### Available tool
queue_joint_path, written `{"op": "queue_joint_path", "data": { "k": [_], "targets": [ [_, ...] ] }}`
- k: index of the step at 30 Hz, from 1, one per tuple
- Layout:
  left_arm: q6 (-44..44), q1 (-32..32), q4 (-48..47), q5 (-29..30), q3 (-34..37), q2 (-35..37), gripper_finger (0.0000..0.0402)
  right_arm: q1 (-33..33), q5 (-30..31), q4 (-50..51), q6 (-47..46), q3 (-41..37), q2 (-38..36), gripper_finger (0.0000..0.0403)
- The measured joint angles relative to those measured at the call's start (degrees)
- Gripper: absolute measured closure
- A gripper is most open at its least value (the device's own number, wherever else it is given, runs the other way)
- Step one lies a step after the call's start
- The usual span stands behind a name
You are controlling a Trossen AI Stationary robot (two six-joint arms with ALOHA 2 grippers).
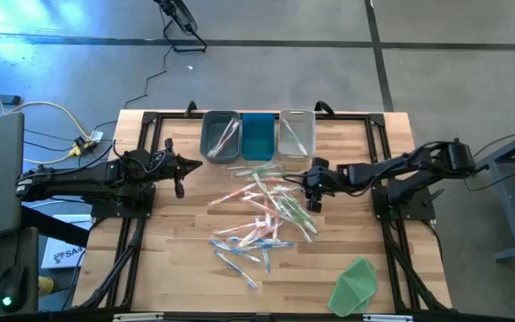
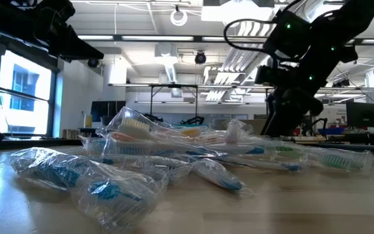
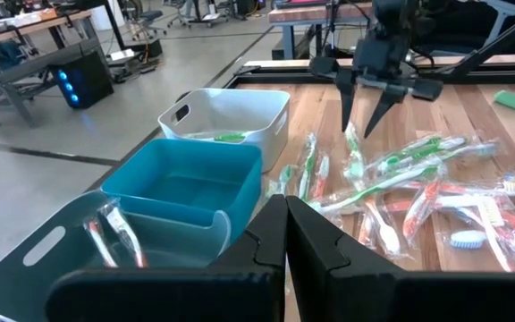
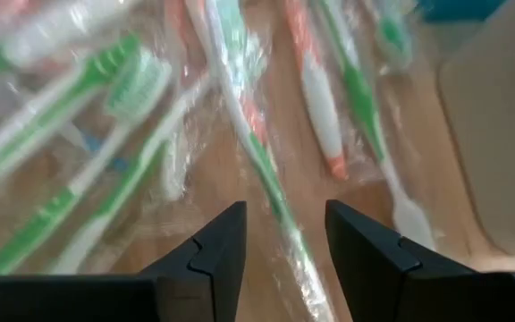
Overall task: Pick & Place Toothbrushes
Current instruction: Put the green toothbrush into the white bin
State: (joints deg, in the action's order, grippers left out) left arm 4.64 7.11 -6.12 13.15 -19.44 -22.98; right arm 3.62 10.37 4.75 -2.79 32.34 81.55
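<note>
Several toothbrushes in clear wrappers, pink/orange, blue and green, lie in a loose pile (image 1: 262, 215) on the middle of the wooden table. My right gripper (image 1: 313, 199) is open over the pile's far right part and slants down. In the right wrist view its fingers (image 4: 226, 241) straddle a green-and-white toothbrush (image 4: 266, 174) from above, apart from it. The left wrist view shows the same gripper (image 3: 361, 125) just over the brushes. My left gripper (image 1: 181, 170) is shut and empty (image 3: 286, 228), held level above the table left of the bins.
Three bins stand in a row at the far edge: a grey-blue one (image 1: 221, 134) with pink/orange brushes inside (image 3: 114, 237), a teal one (image 1: 257, 136), and a white one (image 1: 297, 132) with a green brush (image 3: 226, 137). A green sheet (image 1: 356, 284) lies near right.
</note>
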Motion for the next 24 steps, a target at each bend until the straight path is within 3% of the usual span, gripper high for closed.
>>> {"op": "queue_joint_path", "data": {
  "k": [17, 24],
  "targets": [
    [-0.12, 0.0, -0.07, 0.0, 0.0, 0.0, 0.0401, 0.02, 1.71, -0.41, 0.76, 0.0, 4.16, 0.026],
    [-0.12, 0.0, -0.07, 0.0, 0.0, 0.0, 0.0401, 0.0, 1.69, -0.42, 1.12, -0.02, 4.16, 0.0323]
  ]
}}
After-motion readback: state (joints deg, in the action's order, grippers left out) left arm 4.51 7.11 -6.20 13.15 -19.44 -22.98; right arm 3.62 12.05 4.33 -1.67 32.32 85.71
